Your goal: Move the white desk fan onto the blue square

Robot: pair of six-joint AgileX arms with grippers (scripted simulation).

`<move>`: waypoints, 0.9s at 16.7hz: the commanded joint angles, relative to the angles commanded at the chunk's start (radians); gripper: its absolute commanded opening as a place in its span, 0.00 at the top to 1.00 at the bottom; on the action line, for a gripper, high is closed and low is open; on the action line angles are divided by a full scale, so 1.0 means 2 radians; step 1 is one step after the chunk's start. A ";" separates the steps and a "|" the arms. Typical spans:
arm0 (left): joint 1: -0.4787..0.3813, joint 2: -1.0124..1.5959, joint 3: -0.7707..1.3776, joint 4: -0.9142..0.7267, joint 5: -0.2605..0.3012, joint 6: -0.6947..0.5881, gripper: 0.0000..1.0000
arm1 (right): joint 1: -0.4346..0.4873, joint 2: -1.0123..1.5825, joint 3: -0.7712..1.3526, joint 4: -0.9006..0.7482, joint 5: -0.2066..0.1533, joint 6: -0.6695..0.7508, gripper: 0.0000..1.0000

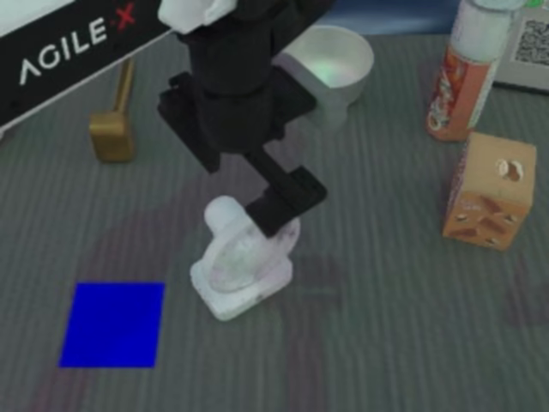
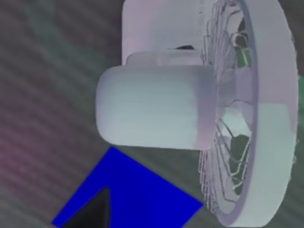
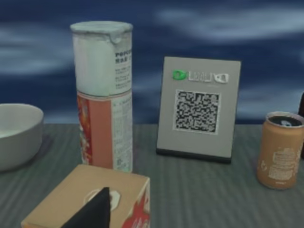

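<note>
The white desk fan (image 1: 243,262) stands on the table near the middle, with its stubby back (image 1: 225,213) towards the far side. In the left wrist view the fan (image 2: 156,107) fills the picture, its grille (image 2: 232,142) to one side. The blue square (image 1: 112,324) lies flat to the fan's left, near the front edge, and shows past the fan as the blue square (image 2: 137,194). My left gripper (image 1: 285,206) hangs open just over the fan's top and holds nothing. One dark fingertip (image 2: 97,211) shows over the blue patch. My right gripper (image 3: 142,222) is open and parked off the top view, one fingertip (image 3: 97,209) above a tan box.
A white bowl (image 1: 330,62) sits behind the fan. At the right are a tall orange-and-white canister (image 1: 463,77), a tan box (image 1: 489,190) and a QR card (image 3: 198,110). A soda can (image 3: 281,149) stands by the card. A gold mallet (image 1: 111,129) lies back left.
</note>
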 joint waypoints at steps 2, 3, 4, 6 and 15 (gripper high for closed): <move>-0.001 -0.001 -0.019 0.018 0.000 0.001 0.00 | 0.000 0.000 0.000 0.000 0.000 0.000 0.00; -0.001 -0.002 -0.034 0.032 0.000 0.001 0.00 | 0.000 0.000 0.000 0.000 0.000 0.000 0.00; -0.001 -0.002 -0.051 0.047 0.000 0.001 0.00 | 0.000 0.000 0.000 0.000 0.000 0.000 0.00; -0.001 -0.003 -0.083 0.079 0.000 0.001 0.00 | 0.000 0.000 0.000 0.000 0.000 0.000 0.00; -0.001 -0.003 -0.102 0.098 0.000 0.001 0.23 | 0.000 0.000 0.000 0.000 0.000 0.000 0.00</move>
